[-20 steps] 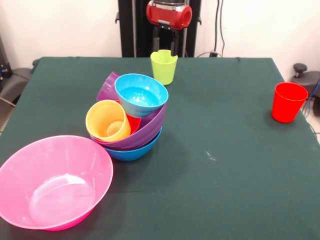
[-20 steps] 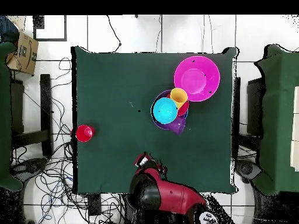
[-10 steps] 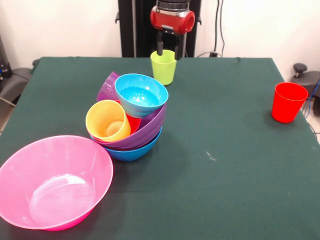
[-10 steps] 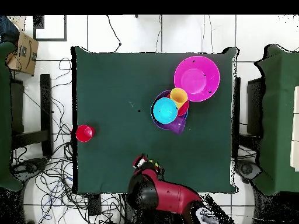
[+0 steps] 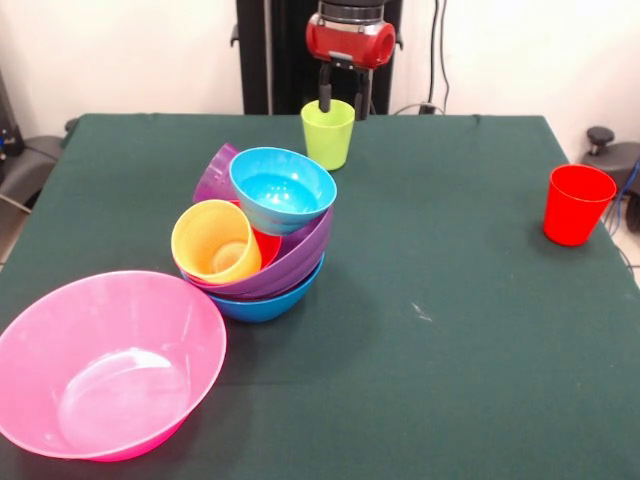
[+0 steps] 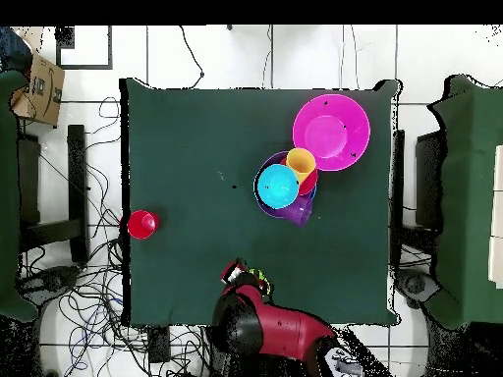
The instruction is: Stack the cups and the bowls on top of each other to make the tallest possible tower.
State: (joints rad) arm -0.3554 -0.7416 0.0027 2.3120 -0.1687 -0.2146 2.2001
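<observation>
Nearest, at the lower left of the front view, the very large pink bowl (image 5: 108,365) sits upright and alone on the green table (image 5: 450,340); overhead it lies at upper right (image 6: 331,132), just beside the tower. Next back, left of centre, stands the tower (image 5: 262,235): medium blue bowl (image 5: 268,300) as base, the large purple bowl (image 5: 290,262) nested in it and tipped. Inside that, the yellow cup (image 5: 216,241) lies on its side, mouth toward the camera, touching a small red bowl (image 5: 266,245) behind it. A light blue bowl (image 5: 282,190) rests tilted on top, and the translucent purple cup (image 5: 214,175) leans out at the pile's rear left. Overhead, the pile (image 6: 286,183) shows as one cluster right of centre. At the right edge of the front view the red cup (image 5: 577,204) stands upright, well apart from everything; overhead it is at the left (image 6: 141,224). Farthest, at top centre, the lime green cup (image 5: 328,133) stands upright near the table's far edge. The gripper (image 5: 345,98) hangs just above the right side of its rim, its two dark fingers (image 5: 325,96) spread apart, gripping nothing. Overhead, the red arm (image 6: 280,334) covers most of that spot at bottom centre.
</observation>
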